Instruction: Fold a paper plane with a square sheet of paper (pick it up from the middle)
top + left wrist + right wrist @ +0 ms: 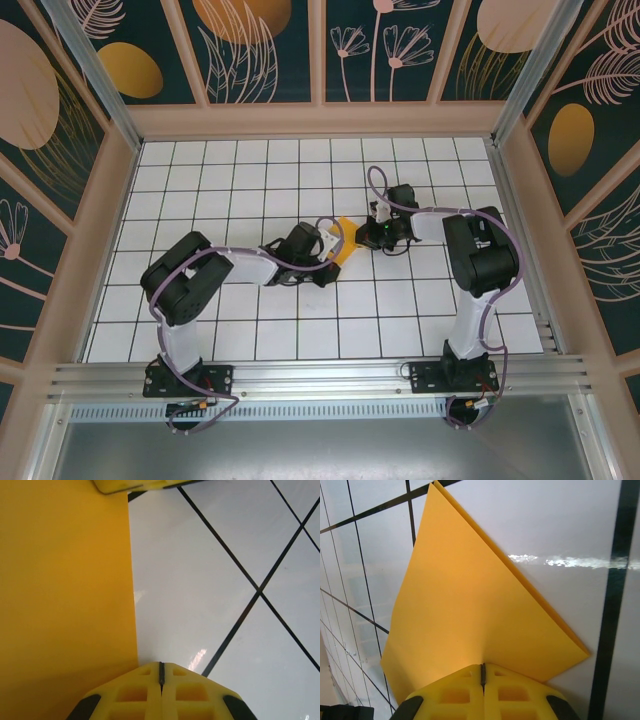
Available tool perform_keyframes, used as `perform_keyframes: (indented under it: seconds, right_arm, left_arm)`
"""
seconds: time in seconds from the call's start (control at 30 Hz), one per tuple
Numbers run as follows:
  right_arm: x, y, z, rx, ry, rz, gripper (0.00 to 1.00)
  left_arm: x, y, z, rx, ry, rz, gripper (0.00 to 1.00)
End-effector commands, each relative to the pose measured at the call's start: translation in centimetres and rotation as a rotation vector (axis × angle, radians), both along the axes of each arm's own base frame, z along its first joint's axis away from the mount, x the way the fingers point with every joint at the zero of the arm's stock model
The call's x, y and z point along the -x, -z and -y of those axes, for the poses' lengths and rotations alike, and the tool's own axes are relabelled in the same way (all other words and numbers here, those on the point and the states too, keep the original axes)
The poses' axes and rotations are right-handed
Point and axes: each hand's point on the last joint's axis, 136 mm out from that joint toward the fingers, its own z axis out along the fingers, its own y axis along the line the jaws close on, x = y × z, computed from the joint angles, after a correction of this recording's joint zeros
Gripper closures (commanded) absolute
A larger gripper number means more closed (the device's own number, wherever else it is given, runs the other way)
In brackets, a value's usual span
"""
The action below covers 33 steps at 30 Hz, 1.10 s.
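Observation:
The square sheet of paper is a small folded orange-yellow shape on the white tiles mid-table, between both grippers. In the right wrist view the folded sheet shows two layers along its right edge. It puckers into my right gripper, which is shut on its near part. My right gripper reaches it from the right. My left gripper comes from the left. In the left wrist view my left gripper is shut with nothing between its tips, right beside the sheet's straight edge. A yellow fingertip of the other gripper shows at the top.
White tiles with black grid lines spread out on all sides of the paper. Pink-framed dark leaf-patterned panels wall in the back and both sides. An aluminium rail runs along the near edge by the arm bases.

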Motion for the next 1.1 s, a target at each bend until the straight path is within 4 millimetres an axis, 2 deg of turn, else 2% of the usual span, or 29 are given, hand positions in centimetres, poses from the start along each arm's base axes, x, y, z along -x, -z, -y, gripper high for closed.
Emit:
perform_keyframes:
  seconds: [0.0, 0.37, 0.5, 0.57, 0.63, 0.7, 0.77, 0.83, 0.93, 1.07]
  right_arm:
    - [1.4, 5.4, 3.3, 0.189, 0.062, -0.1, 1.0]
    - [1.4, 5.5, 3.3, 0.191, 0.062, -0.104, 1.0]
    - [1.4, 5.4, 3.3, 0.19, 0.059, -0.1, 1.0]
    - [1.3, 5.0, 3.1, 0.179, 0.059, -0.1, 1.0]
    - [0.8, 3.4, 2.5, 0.151, 0.064, -0.081, 1.0]
    - [-0.3, 1.4, 1.7, 0.153, 0.068, -0.03, 1.0]
    - [-1.2, -0.6, 0.8, 0.165, 0.064, 0.014, 1.0]
    - [-1.9, -2.4, -0.2, 0.174, 0.063, 0.059, 1.0]
    - [-2.1, -4.1, -1.3, 0.209, 0.057, 0.12, 1.0]
    - [-1.2, -4.6, -3.1, 0.225, 0.049, 0.141, 0.92]
  left_arm:
    - [2.1, 1.3, -1.8, -0.064, 0.033, -0.045, 1.0]
    - [4.7, 2.1, -3.2, -0.035, 0.047, -0.11, 1.0]
    - [4.9, 1.7, -3.7, -0.043, 0.035, -0.101, 1.0]
    - [4.1, 0.9, -3.7, -0.033, 0.002, -0.082, 1.0]
    - [2.3, -1.4, -2.8, 0.022, -0.084, -0.072, 1.0]
    - [0.5, -4.8, -1.7, 0.103, -0.168, -0.052, 1.0]
    - [-1.0, -6.9, -1.3, 0.143, -0.24, -0.036, 1.0]
    - [-2.9, -7.9, -2.3, 0.13, -0.357, -0.013, 1.0]
    - [-4.8, -7.8, -5.1, 0.102, -0.519, -0.021, 0.99]
    - [-6.1, -6.9, -9.3, 0.116, -0.691, -0.068, 0.87]
